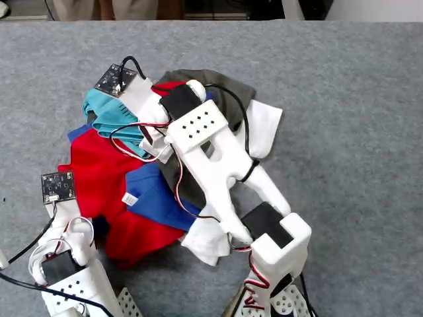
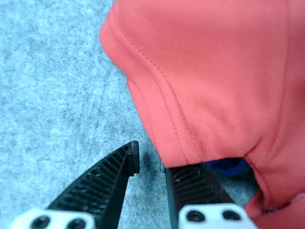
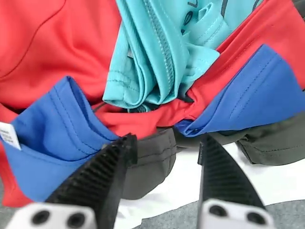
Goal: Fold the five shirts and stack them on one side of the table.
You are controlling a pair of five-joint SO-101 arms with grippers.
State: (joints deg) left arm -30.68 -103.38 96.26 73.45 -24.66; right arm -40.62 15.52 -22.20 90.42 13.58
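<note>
Five shirts lie in one tangled heap, left of centre on the grey counter. None is folded and no stack is begun.

- Red shirt: the widest, spreading toward the near left.
- Blue shirt: lies over the red one's middle, tag showing.
- Teal shirt: bunched at the far left of the heap, on top of the red.
- Dark olive shirt: at the far edge.
- White shirt: pokes out at the right and again at the near side.

Left tool: low at the red shirt's outer hem, jaws parted by a narrow gap and gripping nothing. The hem sits just beside one jaw, with bare counter showing between the two.

Right tool: jaws partly open and empty, above the knot where teal, red, blue and olive cross.

Judged step: pulling one shirt free of the heap, most likely the red one by its loose hem.

To do it well:
- Open the left tool a little wider and slide one jaw under the hem.
- Bite on the stitched edge, which should slip less than a single layer.
- Draw outward, low and slow, away from the heap.
- The teal and blue shirts rest on the red and will likely drag along. The right tool would serve best lifting the teal clear first, or pinning the others down.
- Closing on the knot itself risks catching several layers, so take one cloth only.
</note>
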